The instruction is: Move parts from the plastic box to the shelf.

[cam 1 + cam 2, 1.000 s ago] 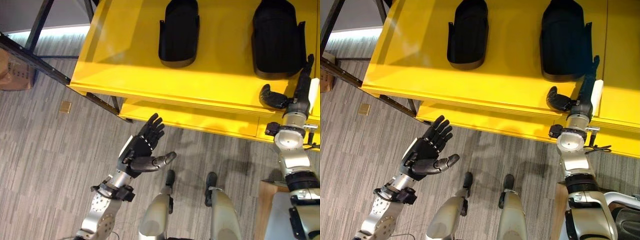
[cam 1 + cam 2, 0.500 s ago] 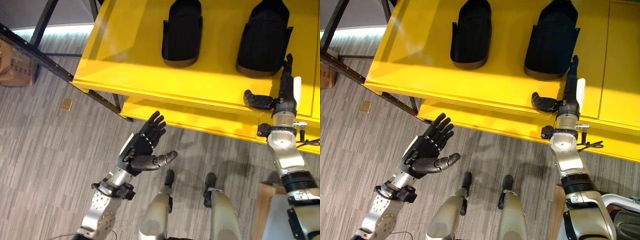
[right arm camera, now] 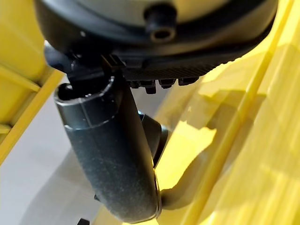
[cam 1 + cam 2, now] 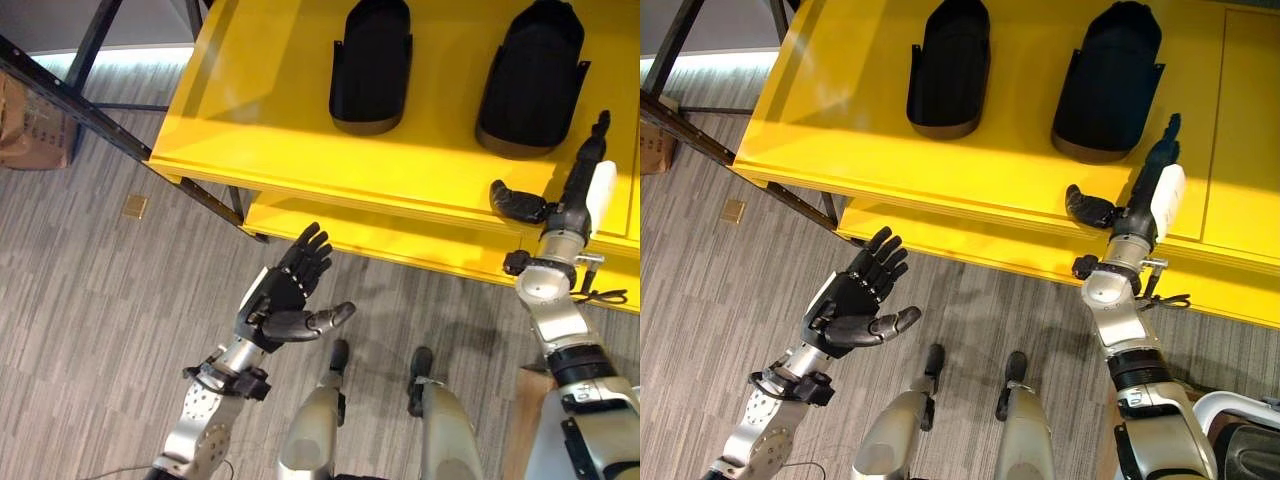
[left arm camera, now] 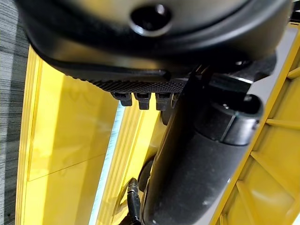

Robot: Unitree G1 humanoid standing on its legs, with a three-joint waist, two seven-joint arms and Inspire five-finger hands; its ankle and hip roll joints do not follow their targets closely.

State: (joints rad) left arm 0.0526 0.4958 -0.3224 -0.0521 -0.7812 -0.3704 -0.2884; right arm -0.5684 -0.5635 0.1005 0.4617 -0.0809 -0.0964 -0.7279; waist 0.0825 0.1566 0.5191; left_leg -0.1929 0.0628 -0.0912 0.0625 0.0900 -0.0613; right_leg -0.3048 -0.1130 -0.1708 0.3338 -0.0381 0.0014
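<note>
two black parts lie on the top surface of the yellow shelf (image 4: pixel 270 120), both well back from its near edge. the left part (image 4: pixel 370 65) sits about mid-shelf, its rounded end facing the near side. the right part (image 4: pixel 530 80) is larger and lies a little apart to the right of the first, tilted slightly, its near end just left of the fingers of the right hand (image 4: pixel 575 190).

the right hand reaches over the near edge of the shelf with its fingers stretched straight out toward the far side, released and grasping nothing. its thumb sticks out to the left just above the shelf surface, and a white cover shows along the right side of the hand. the fingertips are close to the right part; whether they touch it cannot be told from the head views. in the right wrist view the hand (image 3: pixel 117 159) shows its thumb out straight over yellow surface.

the left hand (image 4: pixel 285 300) hangs over the grey striped floor (image 4: pixel 90 300), near and to the left of the shelf, well apart from both parts. its fingers are spread and relaxed, thumb pointing right; it holds nothing. below the top surface a lower yellow level of the shelf (image 4: pixel 370 235) juts out toward the near side. a dark metal frame (image 4: pixel 90 125) runs diagonally at the far left, with a small tan square (image 4: pixel 133 207) on the floor beside it.
</note>
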